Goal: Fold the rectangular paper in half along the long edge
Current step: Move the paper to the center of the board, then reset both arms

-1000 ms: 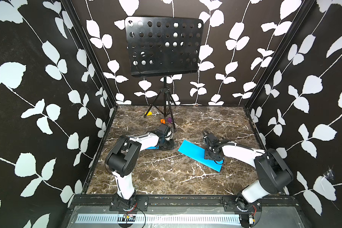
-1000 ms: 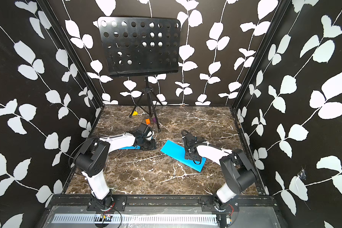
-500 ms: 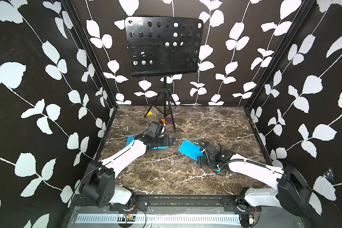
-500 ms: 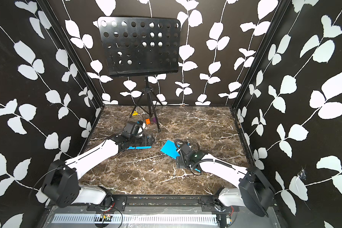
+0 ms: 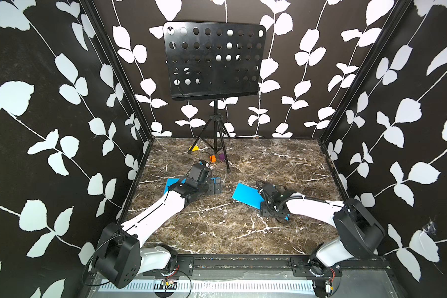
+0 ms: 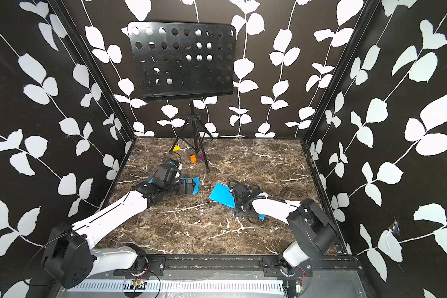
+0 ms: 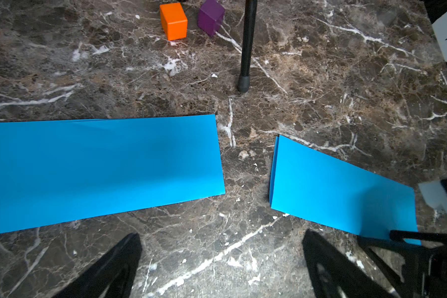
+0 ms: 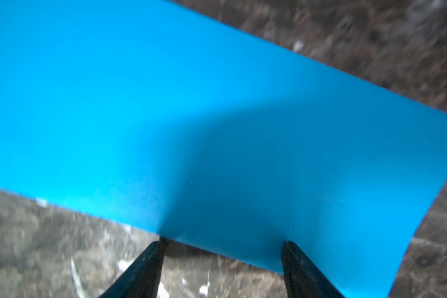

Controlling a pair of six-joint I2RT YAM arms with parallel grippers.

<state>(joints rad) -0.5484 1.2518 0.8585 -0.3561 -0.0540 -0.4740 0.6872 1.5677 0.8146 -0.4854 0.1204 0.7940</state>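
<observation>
**Two blue papers, two open grippers**

The table point(image 5: 217, 232) is dark brown stone with white lines. It fills the floor of a box with leaf walls.

A black stand point(image 5: 212, 59) rises at the back on three thin legs. Its top is a flat plate full of round holes.

The left arm point(image 5: 152, 214) reaches in from the front left corner. The right arm point(image 5: 315, 209) reaches in from the front right corner.

Two blue papers lie flat on the table, near each other but apart. The left paper point(image 7: 101, 170) is a long strip in front of the stand. The right paper point(image 7: 341, 191) lies at a slant, and two layers show at its short edge, so it is folded. In both top views each arm hides part of its paper.

The left gripper point(image 7: 222, 236) hangs over the end of the left paper that is nearest the right paper. Its jaws are spread wide. Only bare table shows between them in the left wrist view.

The right gripper point(image 8: 222, 243) is low at a long edge of the right paper, close to one end. Its jaws are spread apart too. One fingertip point(image 8: 288, 247) is over the paper and the other is at the edge. They pinch nothing.

An orange block point(image 7: 173, 20) and a purple block point(image 7: 210, 16) sit side by side by a stand leg. A small yellow thing point(image 5: 194, 148) lies farther back.
</observation>
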